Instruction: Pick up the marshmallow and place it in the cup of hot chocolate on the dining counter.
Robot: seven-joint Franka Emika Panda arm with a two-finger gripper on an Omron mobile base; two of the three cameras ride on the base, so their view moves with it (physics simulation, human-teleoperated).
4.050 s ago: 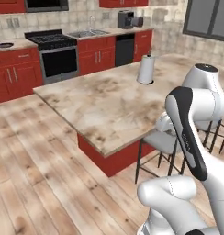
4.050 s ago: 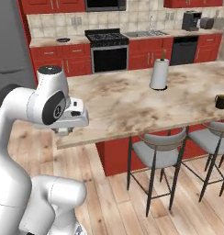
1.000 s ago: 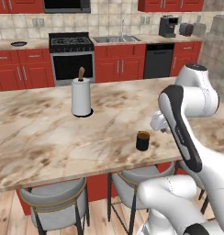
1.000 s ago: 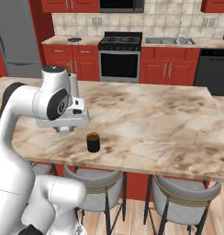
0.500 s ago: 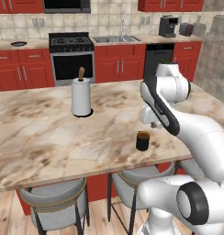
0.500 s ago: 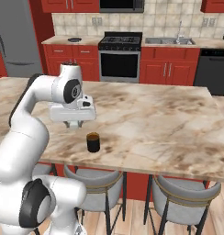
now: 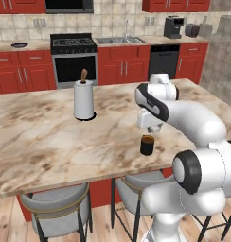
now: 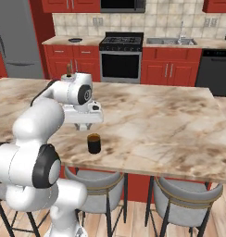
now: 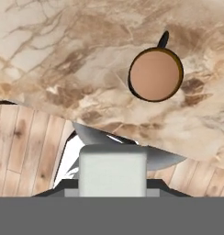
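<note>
One cup of hot chocolate (image 7: pixel 147 145) stands upright on the dining counter (image 7: pixel 41 142), near its front edge above the stools (image 7: pixel 53 205). Gripper (image 7: pixel 154 128) hangs just above and slightly behind the cup, not touching it; in the right base view the gripper (image 8: pixel 83 127) sits up and to the left of the cup (image 8: pixel 94 143). Fingers closed on the marshmallow (image 9: pixel 113 168), a pale squarish block held at the bottom of the hand view. Same view looks straight down: cup (image 9: pixel 155 74) seen as a brown disc with dark rim, off to the upper right of the marshmallow, not beneath it. Paper towel roll (image 7: pixel 83 99) upright on the counter, well apart to the left of the cup
</note>
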